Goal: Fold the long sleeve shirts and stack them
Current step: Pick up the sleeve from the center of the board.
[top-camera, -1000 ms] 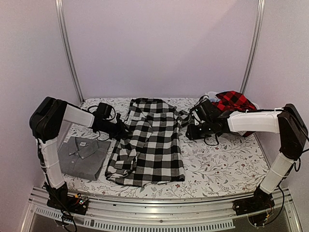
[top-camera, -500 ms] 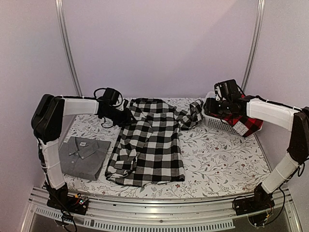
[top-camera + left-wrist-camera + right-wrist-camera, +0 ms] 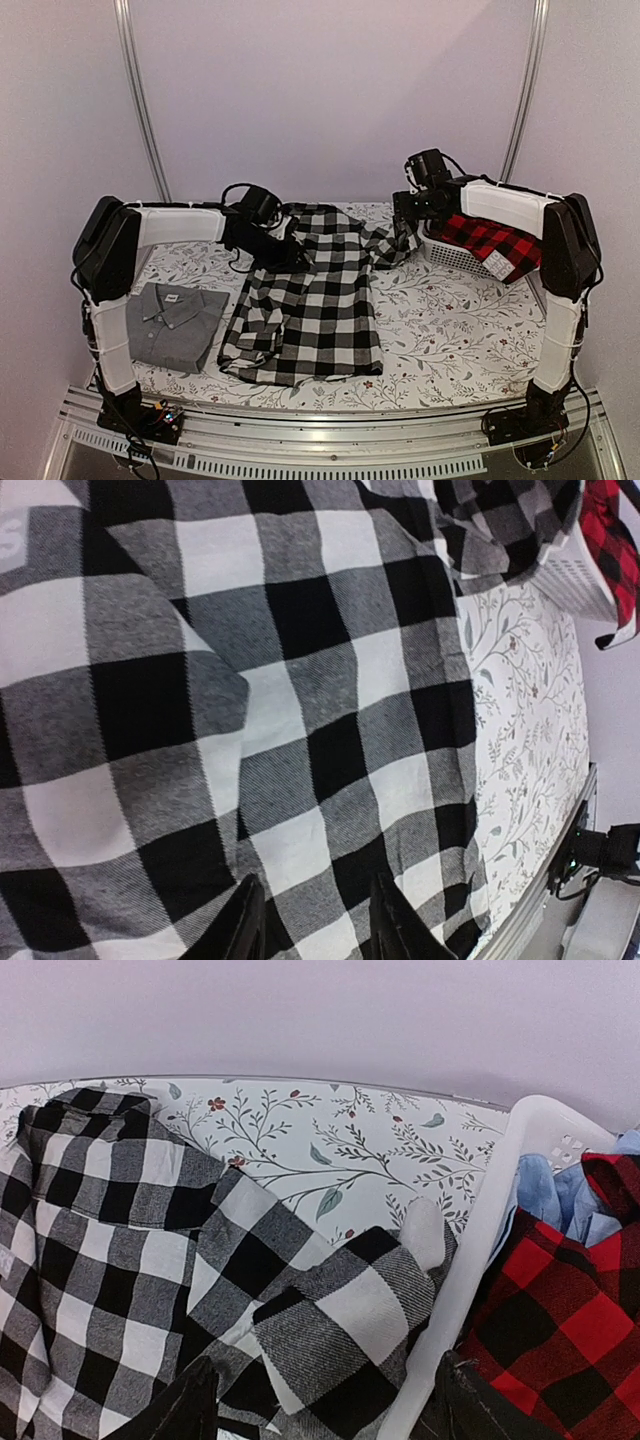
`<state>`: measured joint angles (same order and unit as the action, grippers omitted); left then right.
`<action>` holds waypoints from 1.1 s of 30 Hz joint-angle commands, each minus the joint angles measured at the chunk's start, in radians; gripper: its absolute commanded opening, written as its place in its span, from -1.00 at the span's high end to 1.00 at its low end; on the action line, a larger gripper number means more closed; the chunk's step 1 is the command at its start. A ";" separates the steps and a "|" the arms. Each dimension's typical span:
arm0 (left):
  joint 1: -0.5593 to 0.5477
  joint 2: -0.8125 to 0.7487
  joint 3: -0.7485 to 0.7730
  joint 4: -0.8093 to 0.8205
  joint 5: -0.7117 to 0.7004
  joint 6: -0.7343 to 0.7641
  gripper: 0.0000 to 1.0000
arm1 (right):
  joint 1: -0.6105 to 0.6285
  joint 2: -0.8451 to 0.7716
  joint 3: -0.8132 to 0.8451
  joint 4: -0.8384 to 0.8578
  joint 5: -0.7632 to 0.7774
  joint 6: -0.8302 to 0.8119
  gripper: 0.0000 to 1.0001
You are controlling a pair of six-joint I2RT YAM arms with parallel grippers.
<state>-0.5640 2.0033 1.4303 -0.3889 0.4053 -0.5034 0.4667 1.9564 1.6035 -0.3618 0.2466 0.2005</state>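
Sleeve (image 3: 350, 1330) of black-and-white check shirt (image 3: 320, 300), spread across middle of table (image 3: 450, 330), now lies dropped against basket (image 3: 525, 1135) at far right corner — right gripper (image 3: 328, 1392) part open, empty. Left gripper (image 3: 315, 915) now above middle of shirt, jaws part-closed — can't tell if gripping. Sleeve fold pending.

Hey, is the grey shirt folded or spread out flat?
Folded. The grey shirt lies as a compact rectangle with its collar on top and no sleeves sticking out.
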 commanded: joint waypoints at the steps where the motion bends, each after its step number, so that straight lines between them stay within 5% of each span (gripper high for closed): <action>1: -0.092 -0.036 0.040 -0.062 -0.003 0.039 0.29 | 0.009 0.101 0.105 -0.089 0.147 -0.047 -0.46; 8: -0.175 -0.029 0.038 -0.056 -0.024 0.016 0.29 | 0.010 0.168 0.144 -0.102 0.163 -0.055 -0.36; 16: -0.170 -0.042 0.028 0.035 0.009 -0.080 0.30 | 0.029 0.140 0.120 -0.061 0.115 -0.055 0.68; 20: -0.124 -0.057 0.003 0.130 0.075 -0.156 0.30 | 0.066 0.074 0.070 0.015 0.037 -0.092 0.99; 33: 0.035 -0.058 -0.081 0.440 0.251 -0.348 0.22 | 0.147 -0.170 -0.128 0.304 -0.329 0.008 1.00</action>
<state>-0.5617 1.9705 1.3632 -0.0601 0.6109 -0.7956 0.6109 1.8721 1.5311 -0.2012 0.0788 0.1440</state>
